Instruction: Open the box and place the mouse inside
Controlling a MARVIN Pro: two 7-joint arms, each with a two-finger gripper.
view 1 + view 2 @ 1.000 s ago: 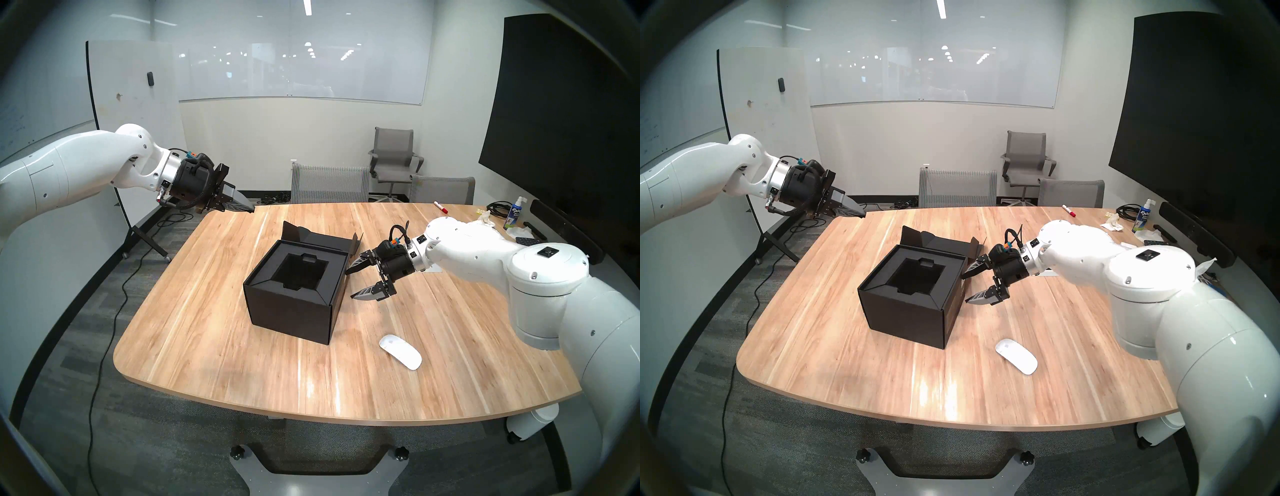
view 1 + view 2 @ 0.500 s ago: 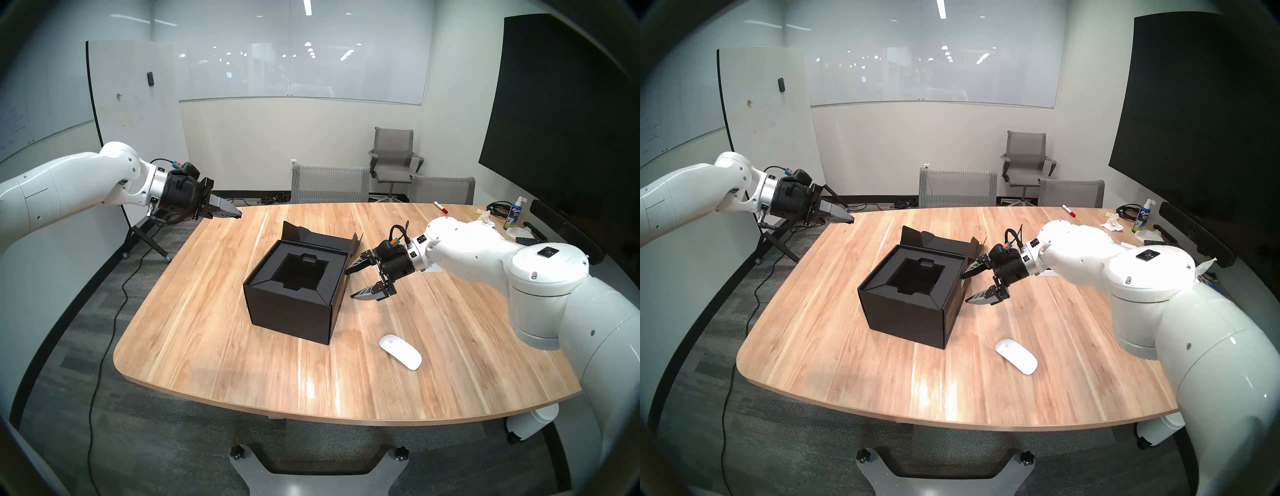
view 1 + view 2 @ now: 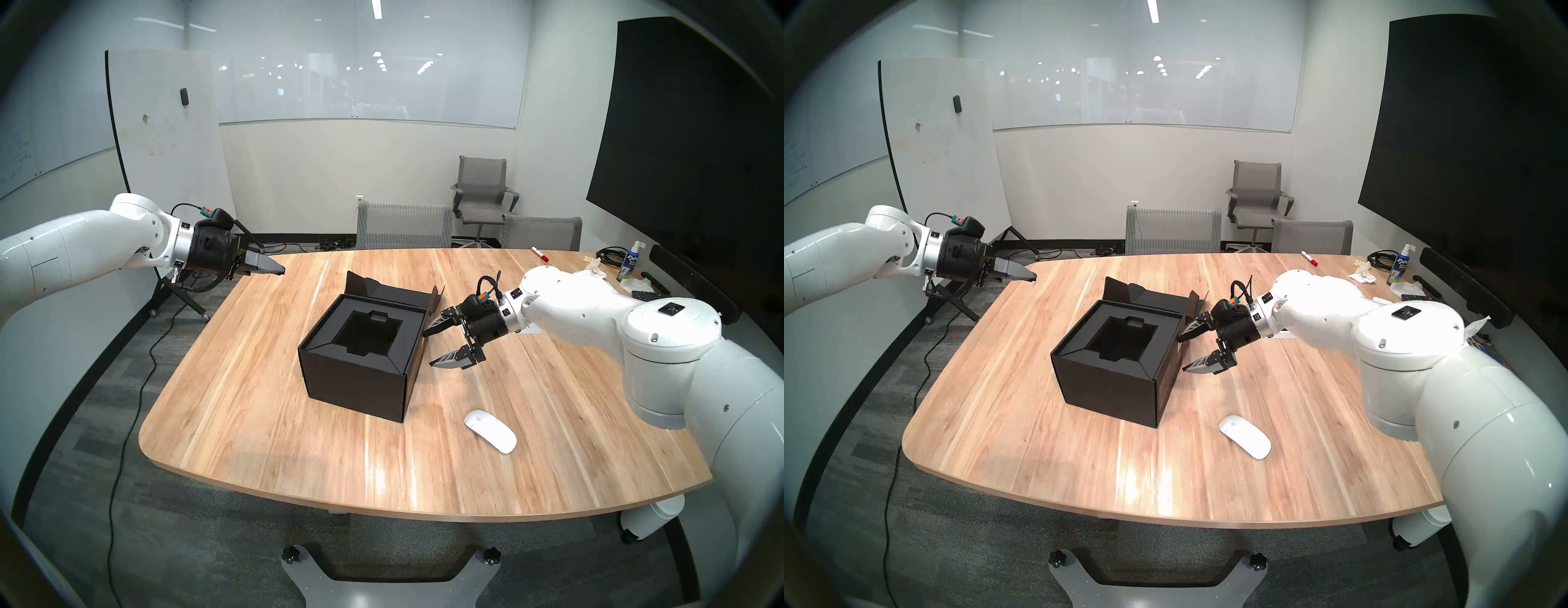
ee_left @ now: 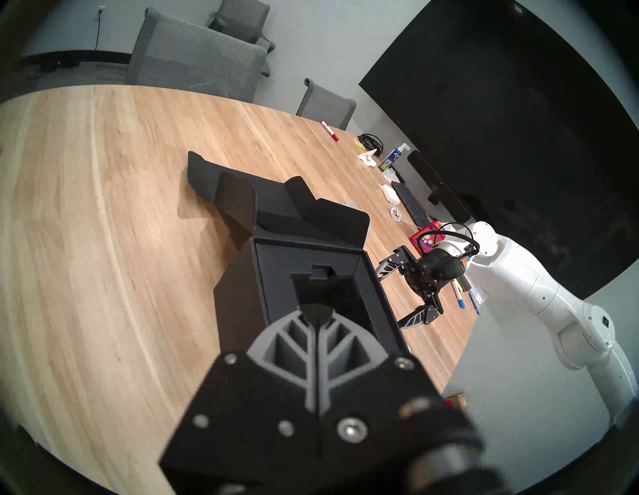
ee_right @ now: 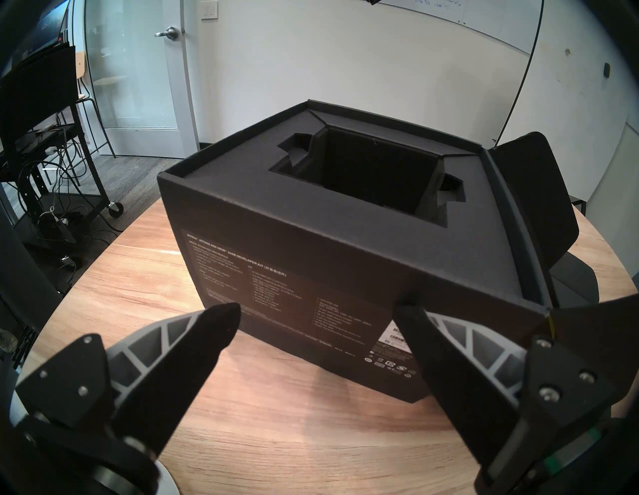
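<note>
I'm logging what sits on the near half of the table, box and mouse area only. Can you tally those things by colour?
Black: 1, the box, lid open.
White: 1, the mouse, lying on the table beside the box.
Total: 2

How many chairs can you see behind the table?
3. One chair sits at the table's far edge, a second at the far edge further right, and a third back by the wall. Others may be hidden.
</note>
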